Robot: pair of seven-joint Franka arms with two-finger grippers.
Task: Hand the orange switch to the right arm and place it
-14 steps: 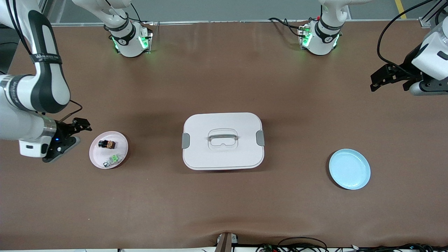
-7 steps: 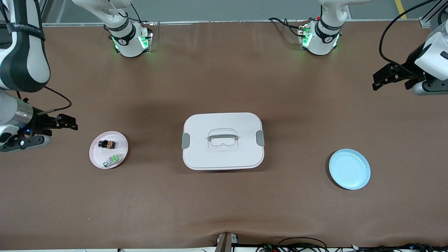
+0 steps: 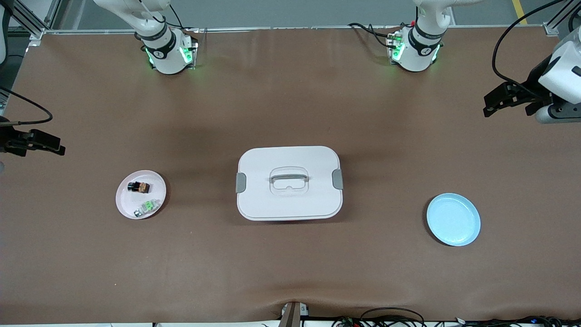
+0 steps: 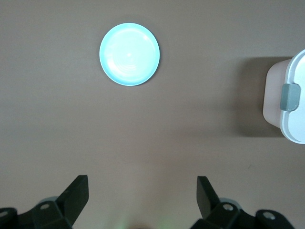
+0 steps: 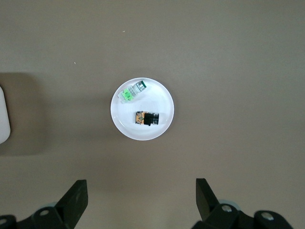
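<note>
Orange switch sits on the pink dish, crowding the green part; both grippers, left and right, hang spread wide and empty, so a careless grab could snag both parts.

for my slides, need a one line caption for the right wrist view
Open right tool above a pink dish holding the orange switch and a green part.

Robotics laboratory test bench. A table under a brown mat fills the frame. Two white arm bases with green status lights are bolted along the top edge. Aluminium framing shows at upper left, loose black cables at bottom right. Test props are sparse: a white lidded box at centre, a pink dish at centre left, and a blue plate at lower right.
</note>
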